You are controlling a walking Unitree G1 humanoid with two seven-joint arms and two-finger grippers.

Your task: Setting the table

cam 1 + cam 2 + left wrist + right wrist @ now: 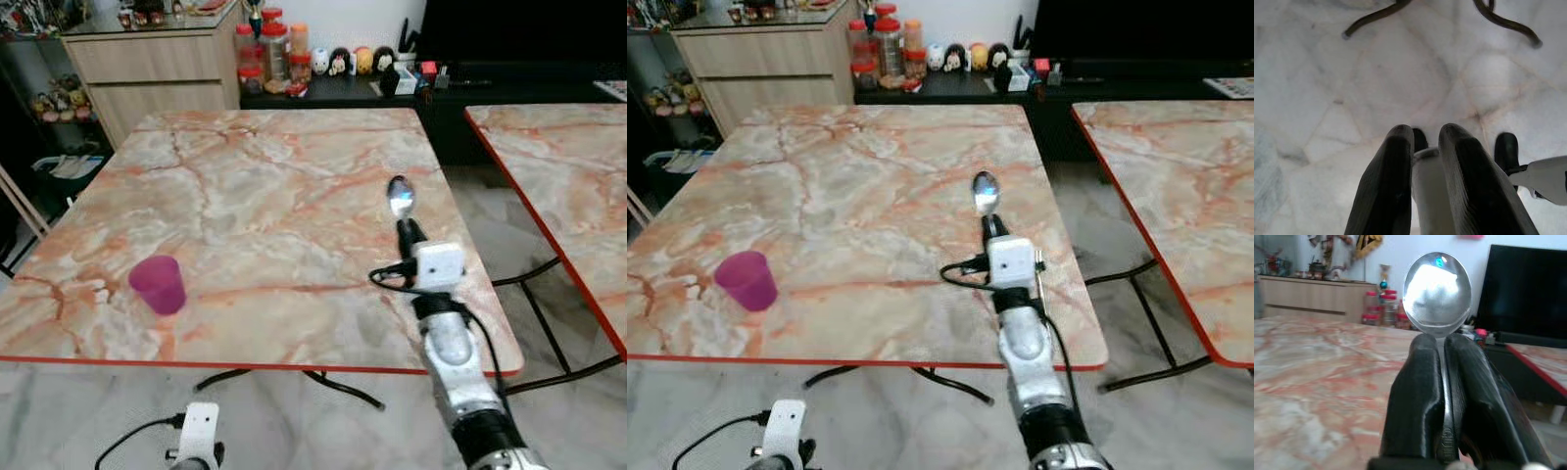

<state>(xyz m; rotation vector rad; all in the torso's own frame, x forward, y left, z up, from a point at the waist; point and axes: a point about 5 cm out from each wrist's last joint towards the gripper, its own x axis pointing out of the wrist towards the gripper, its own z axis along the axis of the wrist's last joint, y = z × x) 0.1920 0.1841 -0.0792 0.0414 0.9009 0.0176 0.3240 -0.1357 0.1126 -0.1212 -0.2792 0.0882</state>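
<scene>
Spoon time: the big square table with the orange and white marble top and red rim (245, 186) carries one thing. Near its front left corner stands a small purple plastic cup (158, 284), upright. Over the right edge of the table, the silver right arm reaches out, and the right gripper (405, 230) has its two black fingers (1420, 396) pressed tight on the handle of a shiny silver metal spoon (400, 197). The spoon's round bowl sticks out past the fingertips, above the table top. The left gripper (1425, 134) hangs low over the pale floor, its fingers a little apart with nothing between them.
</scene>
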